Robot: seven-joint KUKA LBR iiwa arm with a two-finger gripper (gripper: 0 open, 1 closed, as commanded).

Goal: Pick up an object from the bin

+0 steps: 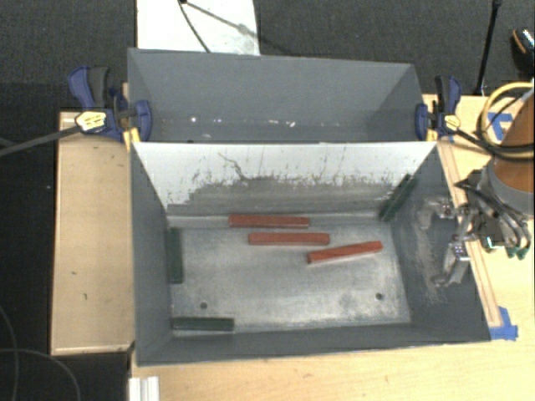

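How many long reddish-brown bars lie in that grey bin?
3: the back bar farthest back, the middle bar before it, the tilted bar right of centre. None seems hidden.

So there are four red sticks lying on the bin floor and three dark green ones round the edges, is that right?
Not quite. The camera view shows three red sticks on the floor of the bin, not four. The three dark green sticks round the edges are right.

Light, perhaps from overhead, glares pale on the back wall of the bin (284, 170); its side walls lie darker.
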